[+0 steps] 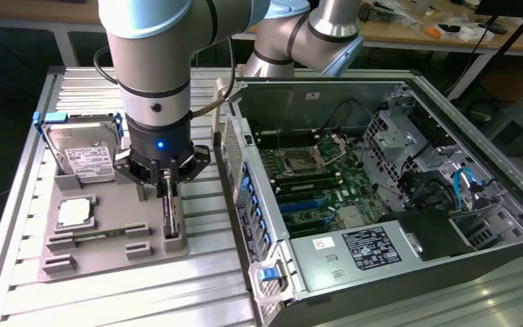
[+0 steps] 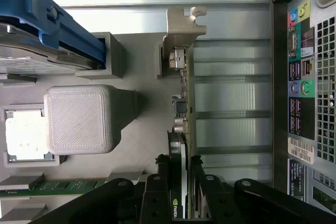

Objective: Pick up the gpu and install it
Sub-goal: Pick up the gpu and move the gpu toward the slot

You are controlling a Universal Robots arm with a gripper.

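We see the claw (image 1: 168, 182) pinched narrow on the top edge of the gpu (image 1: 172, 216), which stands on edge in its tray (image 1: 107, 255) directly beneath, long axis running 12 to 6 o'clock in the exterior view, the open case (image 1: 334, 80) at 3 o'clock.

One camera sits up high off the arm, tilted down over the whole bench (image 1: 107, 300): grey tray (image 1: 98, 262) toward the exterior view's left edge, open PC case (image 1: 239, 170) on its right. The other rides the wrist, staring straight down past the gripper (image 2: 179, 162), really close. Both catch the tray, the gpu (image 2: 185, 103), the hard drive (image 2: 37, 51) and the case's port side.
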